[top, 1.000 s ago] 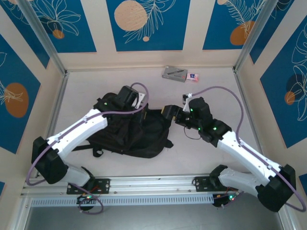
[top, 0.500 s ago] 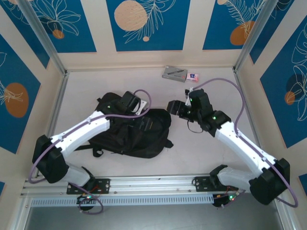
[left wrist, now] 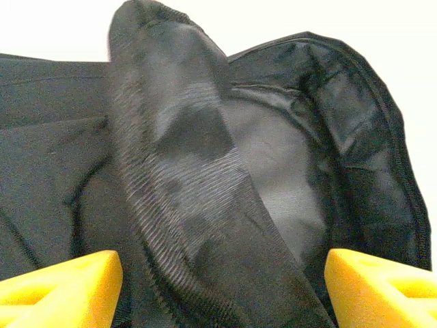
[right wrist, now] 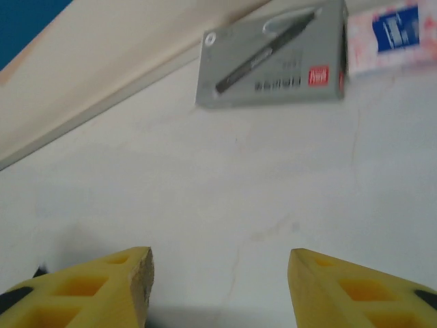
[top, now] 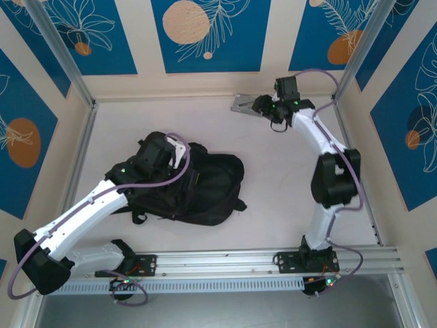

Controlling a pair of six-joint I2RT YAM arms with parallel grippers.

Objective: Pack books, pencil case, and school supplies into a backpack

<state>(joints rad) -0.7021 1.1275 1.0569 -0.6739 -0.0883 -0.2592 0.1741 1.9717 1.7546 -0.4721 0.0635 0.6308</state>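
Backpack (top: 205,181): black, lying flat mid-table, mouth agape, grey lining showing inside in the left wrist view.
Left gripper (left wrist: 218,290): over the backpack's far-left top edge; released, yellow fingers spread wide, a fold of black fabric rising between them, pinched by neither.
Right gripper (right wrist: 218,283): well beyond the backpack's far-right corner, near the back wall; released, fingers apart above bare table (top: 287,184), nothing between.
Pencil case (right wrist: 273,58): grey box with pen picture and red tag, flat on the table, well apart from the backpack, close to the back wall, just ahead of the right gripper.
Eraser block (right wrist: 392,34): pink, white and blue, just beside the pencil case's red-tagged end, likewise well apart from the backpack.
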